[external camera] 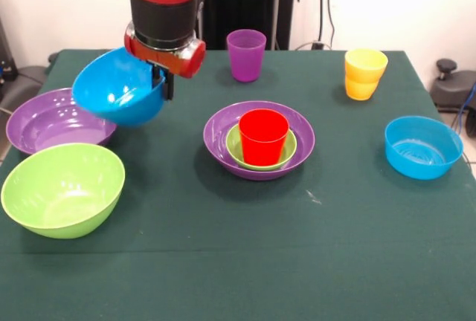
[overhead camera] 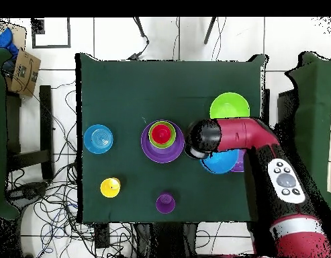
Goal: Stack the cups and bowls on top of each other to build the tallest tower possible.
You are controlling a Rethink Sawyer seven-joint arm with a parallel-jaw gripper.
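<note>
My gripper (external camera: 161,83) is shut on the rim of the large blue bowl (external camera: 119,96), which hangs tilted above the table at the left. In the overhead view the arm covers most of this blue bowl (overhead camera: 220,162). At the table's middle stands the tower (external camera: 259,140): a large purple bowl (external camera: 217,137) holding a small green bowl (external camera: 233,144) with the red cup (external camera: 263,136) upright in it. A second large purple bowl (external camera: 52,119) and the lime green bowl (external camera: 63,189) sit at the left. The small blue bowl (external camera: 422,147) rests at the right.
A purple cup (external camera: 246,54) stands upright near the far edge. Two stacked yellow cups (external camera: 364,73) stand at the far right. The green tablecloth (external camera: 245,261) is bare along the near side. Cables lie on the floor around the table (overhead camera: 60,222).
</note>
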